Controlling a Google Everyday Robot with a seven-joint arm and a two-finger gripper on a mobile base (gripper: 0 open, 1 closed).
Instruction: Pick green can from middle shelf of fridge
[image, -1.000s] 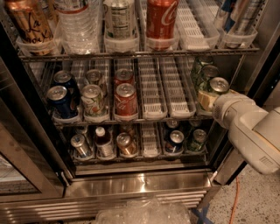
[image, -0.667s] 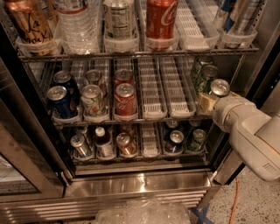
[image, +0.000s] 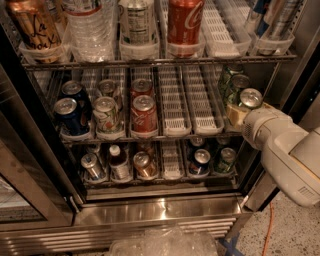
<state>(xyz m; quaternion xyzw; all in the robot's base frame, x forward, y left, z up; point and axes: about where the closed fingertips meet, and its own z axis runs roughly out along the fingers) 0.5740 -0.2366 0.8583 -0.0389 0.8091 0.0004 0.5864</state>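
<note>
Observation: the fridge (image: 150, 215) stands open. On the middle shelf (image: 200, 107) the front green can (image: 250, 99) sits in the far right lane, at about 3 o'clock in the view, with two more green cans (image: 233, 80) lined up behind it towards 12 o'clock.

Tool: the gripper (image: 239, 112) is at the shelf's right end, directly against the front green can on its 6 o'clock side. The white arm (image: 287, 150) trails off towards 4 o'clock. The gripper is clamped on the can.

Judgement: the step in hand is securing the can before withdrawal. I would confirm a square hold around the middle of the can body, not near its rim. I would then draw straight back along the lane towards 5 o'clock, keeping the can upright and low enough to pass under the upper shelf rail (image: 160, 62).

Risk: a skewed pull could drag the rear green cans forward. The red cola cans (image: 144, 114) and dark blue cans (image: 70, 116), at 9 o'clock from the target, are well apart from it.
</note>
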